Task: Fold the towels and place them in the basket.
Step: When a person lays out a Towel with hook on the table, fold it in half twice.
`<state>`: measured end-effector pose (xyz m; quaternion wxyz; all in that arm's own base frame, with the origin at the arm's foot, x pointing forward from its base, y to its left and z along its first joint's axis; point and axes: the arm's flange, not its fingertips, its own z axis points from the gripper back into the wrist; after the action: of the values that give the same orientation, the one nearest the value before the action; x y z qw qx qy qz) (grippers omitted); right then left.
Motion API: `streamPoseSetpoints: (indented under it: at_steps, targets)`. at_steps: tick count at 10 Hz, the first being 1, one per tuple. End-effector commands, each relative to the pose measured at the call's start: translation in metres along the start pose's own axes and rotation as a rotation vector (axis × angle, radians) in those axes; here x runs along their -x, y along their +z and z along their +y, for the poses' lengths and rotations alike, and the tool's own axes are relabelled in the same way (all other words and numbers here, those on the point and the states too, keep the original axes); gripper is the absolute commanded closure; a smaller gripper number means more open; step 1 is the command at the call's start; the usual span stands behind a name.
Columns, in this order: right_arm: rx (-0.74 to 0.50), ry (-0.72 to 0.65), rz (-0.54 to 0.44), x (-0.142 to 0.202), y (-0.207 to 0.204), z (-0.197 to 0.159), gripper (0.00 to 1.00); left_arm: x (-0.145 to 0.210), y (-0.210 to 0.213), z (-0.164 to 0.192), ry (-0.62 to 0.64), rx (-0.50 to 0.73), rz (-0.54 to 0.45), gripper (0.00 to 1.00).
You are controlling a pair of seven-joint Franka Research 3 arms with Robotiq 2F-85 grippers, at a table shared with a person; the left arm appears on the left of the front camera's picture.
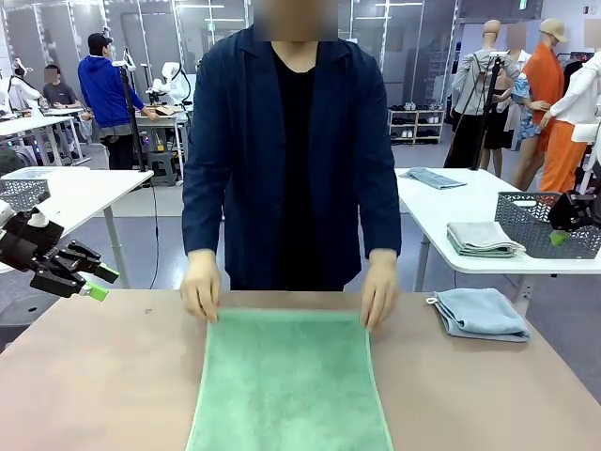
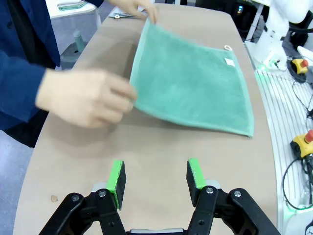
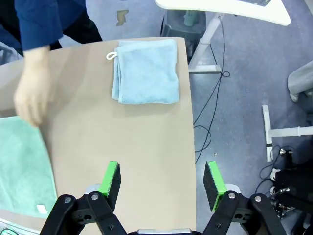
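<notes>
The green towel is being spread out in the lower middle of the front view, with one hand of the person on its far left corner and the other hand on its far right corner. The pale blue towel sits folded at the right, and the basket stands on the white table behind it. Terry cloth is light, soft and limp, so I would pinch a near corner, not the middle. My left gripper and right gripper have their fingers spread, holding nothing.
</notes>
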<state>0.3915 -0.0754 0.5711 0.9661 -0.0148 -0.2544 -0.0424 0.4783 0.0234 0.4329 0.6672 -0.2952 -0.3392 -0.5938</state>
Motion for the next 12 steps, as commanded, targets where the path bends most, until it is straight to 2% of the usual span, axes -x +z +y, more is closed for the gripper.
streamPoseSetpoints:
  at_steps: [1,12]
  targets:
    - [-0.001,-0.007,0.004,-0.0014,-0.0003,0.0007,0.15,-0.0004,0.0004,0.0000,-0.003,0.000,-0.004,0.35]
    - [0.000,-0.001,0.000,0.0000,0.0000,-0.0005,0.15,0.0000,0.0000,0.0000,0.000,0.000,0.000,0.35]
